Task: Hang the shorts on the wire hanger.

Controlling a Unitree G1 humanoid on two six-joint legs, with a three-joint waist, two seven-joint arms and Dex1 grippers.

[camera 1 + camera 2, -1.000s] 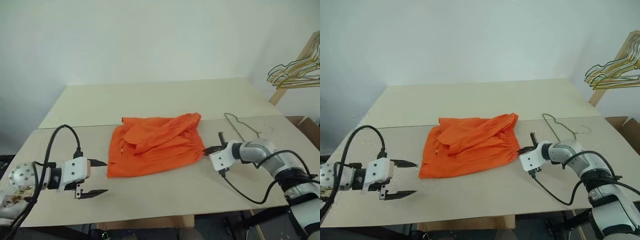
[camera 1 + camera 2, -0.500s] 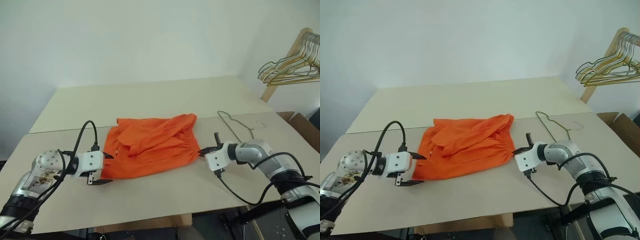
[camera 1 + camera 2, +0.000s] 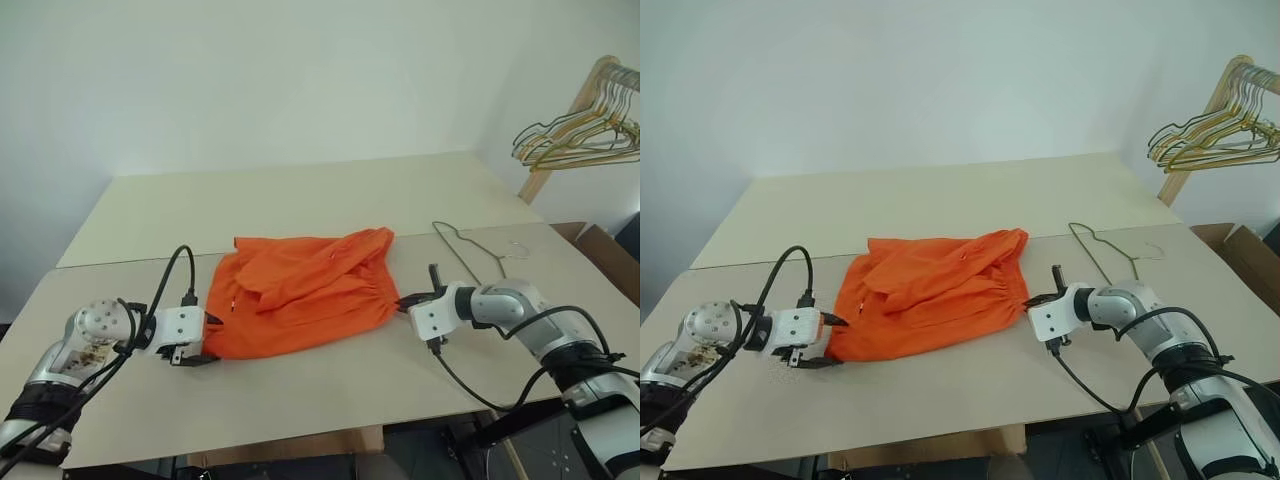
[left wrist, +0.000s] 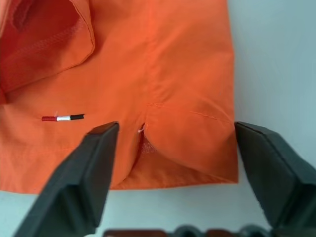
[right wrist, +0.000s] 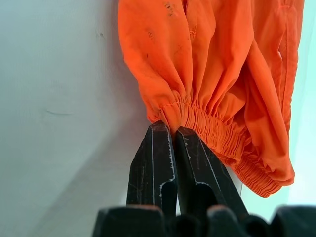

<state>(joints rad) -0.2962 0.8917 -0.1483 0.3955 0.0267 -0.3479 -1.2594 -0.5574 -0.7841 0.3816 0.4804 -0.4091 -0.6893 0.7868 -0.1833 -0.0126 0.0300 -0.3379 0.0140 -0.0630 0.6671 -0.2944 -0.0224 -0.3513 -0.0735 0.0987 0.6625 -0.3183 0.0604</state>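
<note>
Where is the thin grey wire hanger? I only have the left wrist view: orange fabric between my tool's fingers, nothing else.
Observer: The thin grey wire hanger lies flat on the beige table, past the bright orange shorts' far right side.
Operator: Is the right tool holding anything?
Observer: Yes. The right tool is shut on the shorts' gathered elastic waistband.
Operator: And which end do I have?
Observer: The left tool is at the hem corner opposite the waistband, its fingers on either side of the corner, not clamped.
Operator: Other hangers nearby?
Observer: A bunch of gold and dark wire hangers hangs on a wooden rack beyond the table's right.
</note>
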